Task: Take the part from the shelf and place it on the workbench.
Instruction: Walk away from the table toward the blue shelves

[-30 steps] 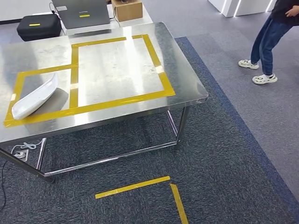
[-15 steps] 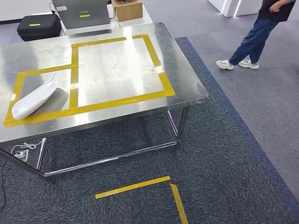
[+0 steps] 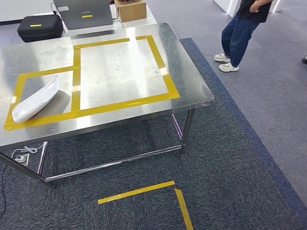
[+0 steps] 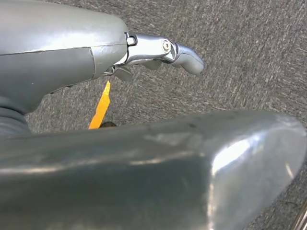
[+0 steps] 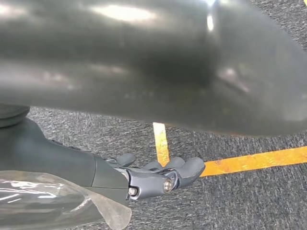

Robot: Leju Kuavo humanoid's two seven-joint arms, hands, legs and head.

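Workbench [image 3: 119, 103] steel filled your head view, and going from its left you had the white part [image 3: 36, 99] lying tilted inside the smaller yellow-taped box [image 3: 75, 88], its near end touching the front strip of tape. Beyond it, off the bench's far edge, sat a black case [image 3: 40, 26], a grey case [image 3: 87, 17] and a cardboard box [image 3: 130, 9]. On the dark carpet below, a yellow tape corner [image 3: 173, 184] showed, and at far right a person [image 3: 239, 33] stood in jeans. Your left hand [image 4: 159, 50] hung over carpet, fingers straight and holding nothing — your right hand [image 5: 159, 175] did likewise, fingers extended and empty above crossed tape.
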